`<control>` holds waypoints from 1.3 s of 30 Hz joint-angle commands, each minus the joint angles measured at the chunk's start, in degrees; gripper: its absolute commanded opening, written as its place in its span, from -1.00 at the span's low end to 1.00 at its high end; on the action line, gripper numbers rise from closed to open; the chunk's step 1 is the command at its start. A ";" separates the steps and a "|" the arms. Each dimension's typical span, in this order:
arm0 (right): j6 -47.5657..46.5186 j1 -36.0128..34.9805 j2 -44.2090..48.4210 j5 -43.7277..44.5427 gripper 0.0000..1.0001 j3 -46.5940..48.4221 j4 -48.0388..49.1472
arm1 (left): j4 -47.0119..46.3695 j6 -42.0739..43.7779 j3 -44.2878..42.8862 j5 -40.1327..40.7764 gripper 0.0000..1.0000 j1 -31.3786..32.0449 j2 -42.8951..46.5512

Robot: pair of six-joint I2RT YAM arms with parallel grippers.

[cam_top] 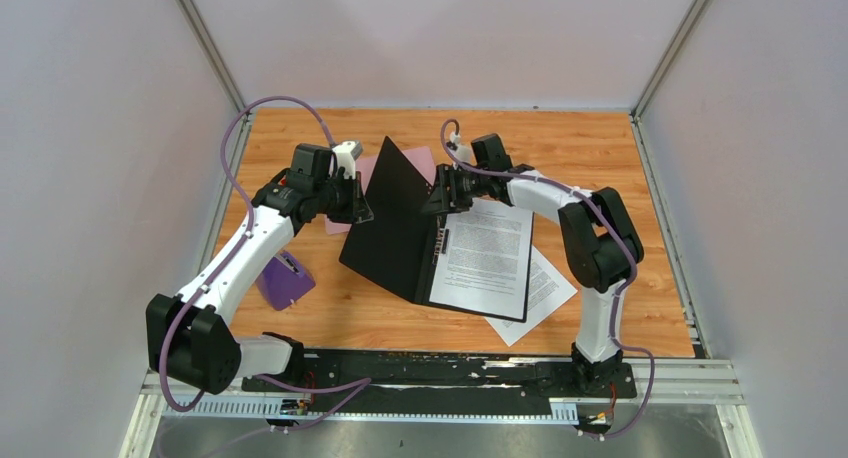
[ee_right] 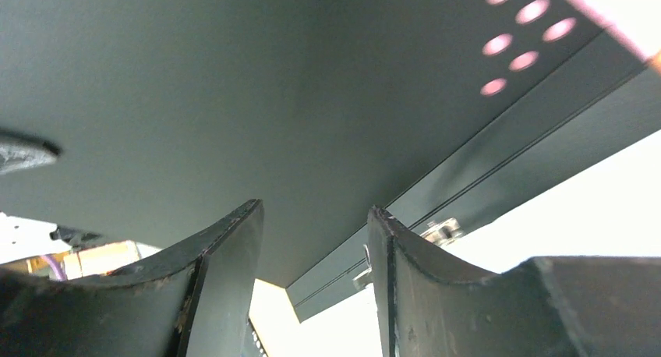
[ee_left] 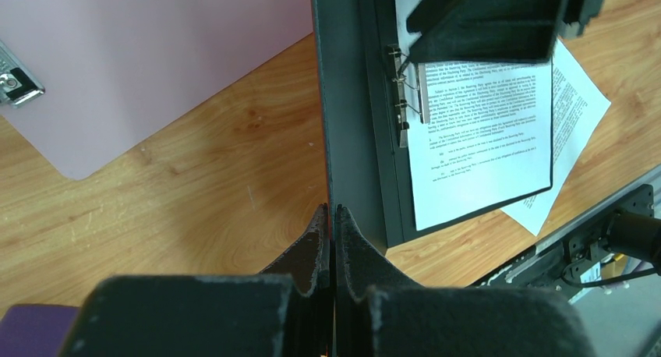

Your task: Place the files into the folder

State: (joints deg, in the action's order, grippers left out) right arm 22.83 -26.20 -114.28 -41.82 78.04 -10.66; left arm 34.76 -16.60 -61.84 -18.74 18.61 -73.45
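Left end effector (ee_left: pixel 334 236) clamps the thin black folder's (cam_top: pixel 395 233) raised cover; right end effector (ee_right: pixel 313 224), half open, hovers beside it. Next, probably: fetch the loose white printed sheet (cam_top: pixel 548 296) under the folder.

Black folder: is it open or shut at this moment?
Open. The left gripper pinches the black folder by its cover, raised steeply; a printed sheet lies exposed on its inside.

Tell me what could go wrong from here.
The left gripper pinches only the thin edge of the raised folder cover; a slip could drop it onto the open right gripper by the clip. One sheet lies inside, but the second sheet sticks out from underneath and may get left out.
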 commanded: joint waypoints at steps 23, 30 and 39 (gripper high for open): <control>8.70 -5.38 12.45 13.37 -0.28 -7.36 -5.33 | -0.84 0.92 0.77 4.17 -1.00 0.11 2.50; 8.94 -6.81 8.15 14.88 -0.38 -4.47 -7.61 | -0.84 1.09 0.79 4.94 -1.00 0.13 2.92; 7.78 -7.60 7.09 14.84 -0.53 -4.85 -9.16 | -0.46 1.22 0.76 5.45 -1.00 0.10 3.00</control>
State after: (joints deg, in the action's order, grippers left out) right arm 30.57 -33.15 -106.98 -27.35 71.33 -19.51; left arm 35.14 -17.43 -61.19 -15.97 18.72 -72.20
